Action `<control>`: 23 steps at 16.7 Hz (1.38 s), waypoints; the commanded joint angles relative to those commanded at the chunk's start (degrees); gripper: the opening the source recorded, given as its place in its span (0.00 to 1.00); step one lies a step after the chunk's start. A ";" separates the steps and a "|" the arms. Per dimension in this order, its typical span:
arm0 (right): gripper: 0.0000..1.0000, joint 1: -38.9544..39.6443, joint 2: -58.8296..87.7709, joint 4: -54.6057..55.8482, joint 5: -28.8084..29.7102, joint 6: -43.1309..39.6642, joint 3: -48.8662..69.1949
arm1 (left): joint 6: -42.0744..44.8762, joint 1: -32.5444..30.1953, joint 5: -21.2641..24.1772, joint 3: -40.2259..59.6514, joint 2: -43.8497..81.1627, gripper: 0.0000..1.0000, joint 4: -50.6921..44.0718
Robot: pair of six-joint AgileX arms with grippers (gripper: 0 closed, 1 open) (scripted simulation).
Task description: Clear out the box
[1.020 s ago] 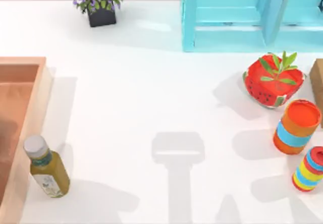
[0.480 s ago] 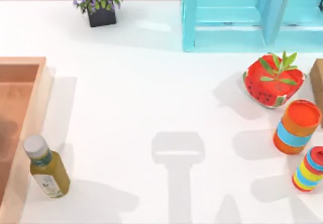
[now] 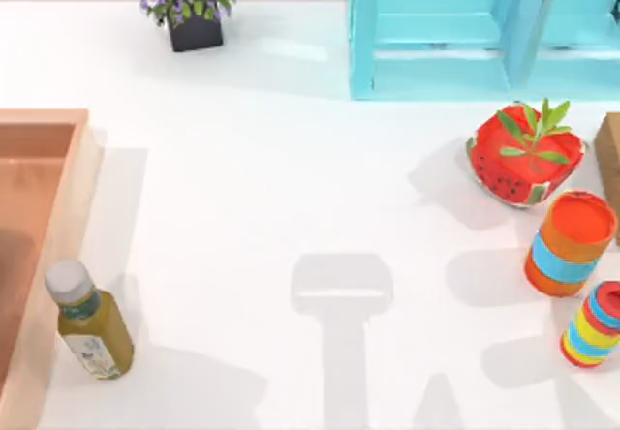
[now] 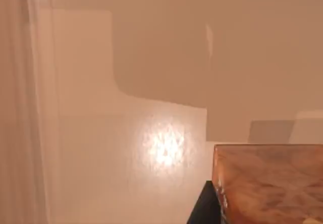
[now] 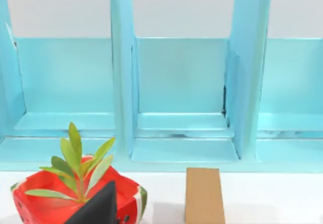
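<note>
Claw status: a dark tip of the right claw [image 5: 98, 206] is seen in the right wrist view, in front of a watermelon-patterned bowl [image 5: 75, 199]; whether it is apart or together cannot be told. A dark part of the left claw [image 4: 202, 209] is seen in the left wrist view beside a wood-grained corner, over a pale tan surface; its state cannot be told either.

Top view, near to far:
- An olive-yellow bottle [image 3: 89, 322] with a grey cap is noted upright on the white table [image 3: 291, 188], just beside the outer side of the box's right rim.
- The box [image 3: 82, 173] is located at the table's left edge, cut off by the frame; its orange-brown floor is partly shadowed.
- At the right, a striped can [image 3: 591, 325] is recorded nearest, then an orange can with a blue band [image 3: 570, 244], then the bowl with its green sprig, and a brown block [image 3: 610, 164] at the edge.
- A turquoise shelf [image 3: 455, 33] and a flower pot [image 3: 192, 12] are logged along the far side.
</note>
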 joint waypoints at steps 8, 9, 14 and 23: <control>1.00 0.00 0.00 0.00 0.00 0.00 0.00 | -1.60 -0.43 -0.83 19.07 -6.07 0.00 -22.45; 1.00 0.00 0.00 0.00 0.00 0.00 0.00 | -0.99 -0.45 -0.40 19.47 -6.01 0.00 -24.93; 1.00 0.00 0.00 0.00 0.00 0.00 0.00 | 1.07 -0.72 0.71 18.35 -5.53 0.00 -28.76; 1.00 0.00 0.00 0.00 0.00 0.00 0.00 | -7.33 -9.17 -0.59 31.59 7.10 0.00 -31.55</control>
